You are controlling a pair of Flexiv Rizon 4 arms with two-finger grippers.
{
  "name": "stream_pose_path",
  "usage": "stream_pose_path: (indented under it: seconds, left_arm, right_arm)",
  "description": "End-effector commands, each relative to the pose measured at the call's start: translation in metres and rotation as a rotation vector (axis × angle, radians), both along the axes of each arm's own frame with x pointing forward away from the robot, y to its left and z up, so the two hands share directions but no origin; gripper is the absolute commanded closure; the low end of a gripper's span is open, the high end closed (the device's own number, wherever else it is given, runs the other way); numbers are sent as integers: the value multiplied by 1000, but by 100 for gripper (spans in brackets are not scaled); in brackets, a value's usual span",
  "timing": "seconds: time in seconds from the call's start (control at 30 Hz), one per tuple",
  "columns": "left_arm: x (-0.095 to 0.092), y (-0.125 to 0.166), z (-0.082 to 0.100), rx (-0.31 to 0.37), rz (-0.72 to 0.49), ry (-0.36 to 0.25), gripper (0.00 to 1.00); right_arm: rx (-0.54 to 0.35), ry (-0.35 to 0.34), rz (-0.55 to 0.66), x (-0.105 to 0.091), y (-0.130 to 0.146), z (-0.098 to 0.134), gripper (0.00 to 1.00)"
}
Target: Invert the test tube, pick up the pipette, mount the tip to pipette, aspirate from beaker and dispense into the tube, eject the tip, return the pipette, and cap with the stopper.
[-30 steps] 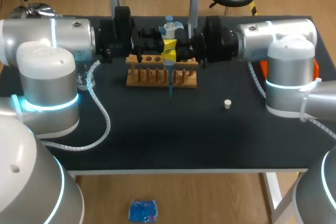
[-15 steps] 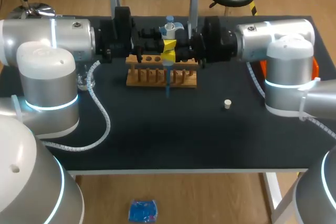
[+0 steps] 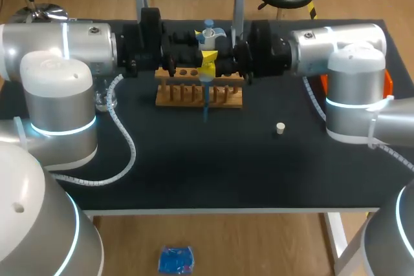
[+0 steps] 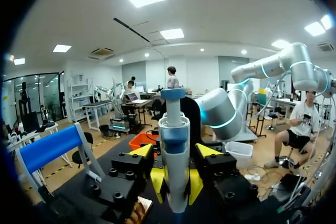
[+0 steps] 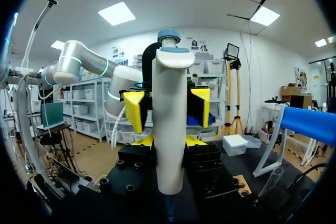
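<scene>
Upright at the middle of the scene, a white-bodied pipette (image 5: pixel 168 124) with a blue plunger button on top and a thin blue tip (image 3: pixel 206 100) mounted at its lower end. Clamped from two sides by the right gripper (image 5: pixel 168 141), yellow fingertips pressed flat against the white barrel partway down, jaws closed on it. Flanked higher up by the left gripper (image 4: pixel 174 151), jaws spread wider than the barrel, a gap showing on either side, gripping nothing. Head to head, both grippers, set level from opposite sides with the pipette in the middle. Just below the jaws, a light wooden test-tube rack (image 3: pixel 226 95) with a row of round holes along its top; hanging down across its front face in the head view, the blue tip, with no telling whether over a hole or just in front of the wood. Off to one side of the right jaws, by the rack's end in the right wrist view, a clear glass test tube (image 5: pixel 270 182), its foot hidden. Well apart from the jaws, out on the side of the right arm (image 3: pixel 343 50) and nearer the robot, a small cream stopper (image 3: pixel 280 128) lying on the black tabletop (image 3: pixel 213 172). Well off on the other side of the jaws, tucked against the elbow of the left arm (image 3: pixel 58 43), a clear glass beaker (image 3: pixel 103 99), partly hidden. Farthest out, behind the right arm's elbow at the table's edge, an orange tray (image 3: pixel 389 85), mostly covered.
</scene>
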State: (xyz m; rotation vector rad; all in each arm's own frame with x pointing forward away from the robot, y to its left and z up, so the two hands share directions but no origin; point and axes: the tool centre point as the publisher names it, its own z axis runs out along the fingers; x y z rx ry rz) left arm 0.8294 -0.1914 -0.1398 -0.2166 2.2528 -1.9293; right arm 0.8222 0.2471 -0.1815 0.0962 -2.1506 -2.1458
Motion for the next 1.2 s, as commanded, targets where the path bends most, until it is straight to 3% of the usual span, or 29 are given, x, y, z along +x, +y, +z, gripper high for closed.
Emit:
stream_pose_path:
  seconds: [0.03,0.17,0.3,0.77,0.93,1.2]
  left_arm:
    - [1,-1,0,0,-1,0,0]
    - [1,-1,0,0,-1,0,0]
    - [1,-1,0,0,-1,0,0]
    - [1,-1,0,0,-1,0,0]
    - [1,-1,0,0,-1,0,0]
    - [1,-1,0,0,-1,0,0]
  right_arm:
    - [-2,-3,-7,0,-3,1,100]
    - [-7,-5,-10,4,-18,5,100]
    - [-19,-25,-23,12,-51,14,100]
    - [-57,-101,-123,36,-226,59,100]
    - [-93,-152,-196,37,-271,64,100]
    - [-62,-135,-250,40,-330,62,100]
